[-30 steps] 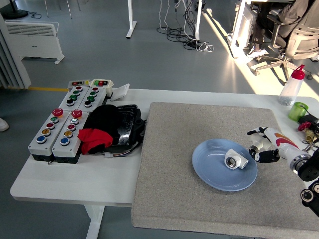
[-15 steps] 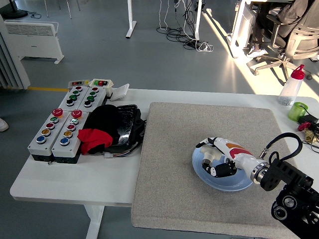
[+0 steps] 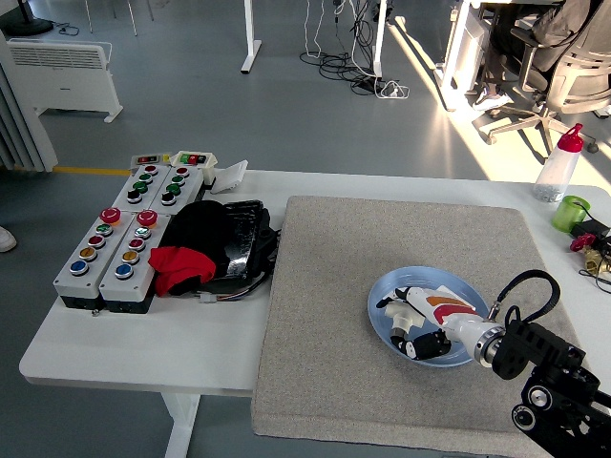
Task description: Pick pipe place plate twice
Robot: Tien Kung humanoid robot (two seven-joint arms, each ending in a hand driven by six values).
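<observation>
The blue plate lies on the grey mat, right of centre. My right hand comes in from the lower right and sits low over the plate, covering its middle. The white pipe fitting shows between the hand's fingers, but I cannot tell whether it is held. My left arm is out of view.
Two grey button boxes stand at the table's left, with a black and red bundle beside them. A clear bottle with a red cap and a green cup stand at the far right edge.
My right hand moved left from beside the plate to over it, partly covering the pipe fitting that lay in plain sight, then settled slightly lower.
</observation>
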